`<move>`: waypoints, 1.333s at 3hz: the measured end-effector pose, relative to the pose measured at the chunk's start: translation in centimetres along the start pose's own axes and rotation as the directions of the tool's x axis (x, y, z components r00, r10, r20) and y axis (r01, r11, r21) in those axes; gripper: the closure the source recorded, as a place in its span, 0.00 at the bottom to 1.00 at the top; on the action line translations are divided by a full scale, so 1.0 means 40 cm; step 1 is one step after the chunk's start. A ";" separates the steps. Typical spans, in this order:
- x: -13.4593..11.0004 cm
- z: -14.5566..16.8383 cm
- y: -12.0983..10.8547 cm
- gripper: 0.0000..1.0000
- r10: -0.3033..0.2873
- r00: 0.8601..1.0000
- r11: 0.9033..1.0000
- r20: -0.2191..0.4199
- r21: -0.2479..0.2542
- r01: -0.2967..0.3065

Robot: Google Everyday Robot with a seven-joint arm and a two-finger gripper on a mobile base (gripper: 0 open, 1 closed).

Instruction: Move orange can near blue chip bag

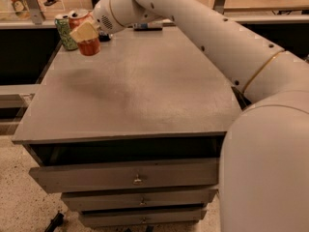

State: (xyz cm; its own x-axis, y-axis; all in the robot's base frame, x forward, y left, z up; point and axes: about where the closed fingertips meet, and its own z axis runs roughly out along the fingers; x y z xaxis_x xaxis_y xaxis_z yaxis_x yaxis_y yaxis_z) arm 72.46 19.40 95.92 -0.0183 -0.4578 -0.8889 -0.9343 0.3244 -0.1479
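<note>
The orange can [90, 47] is red-orange with a silver top and hangs a little above the far left part of the grey table [145, 91], casting a shadow on the tabletop below it. My gripper [86, 33] is shut on the can, with a tan finger [83, 31] across its front. The arm reaches in from the right over the table's far edge. The blue chip bag shows only in part, dark and flat at the far edge behind the arm.
A green can [64, 31] stands upright at the far left corner, just left of the held can. The table has drawers [130, 178] below its front edge. My white arm and body [260, 144] fill the right side. Shelves run behind the table.
</note>
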 end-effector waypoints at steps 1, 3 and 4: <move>0.018 -0.092 -0.014 1.00 0.009 0.999 0.999 0.034 0.046 -0.010; 0.064 -0.246 -0.021 1.00 0.028 0.999 0.993 0.045 0.116 -0.034; 0.092 -0.307 -0.014 1.00 0.055 0.998 0.990 0.023 0.131 -0.057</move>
State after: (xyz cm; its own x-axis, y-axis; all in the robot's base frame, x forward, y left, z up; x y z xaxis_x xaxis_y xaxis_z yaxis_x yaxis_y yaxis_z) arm 68.53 7.36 98.05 -0.0614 -0.4203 -0.9053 -0.8770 0.4558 -0.1521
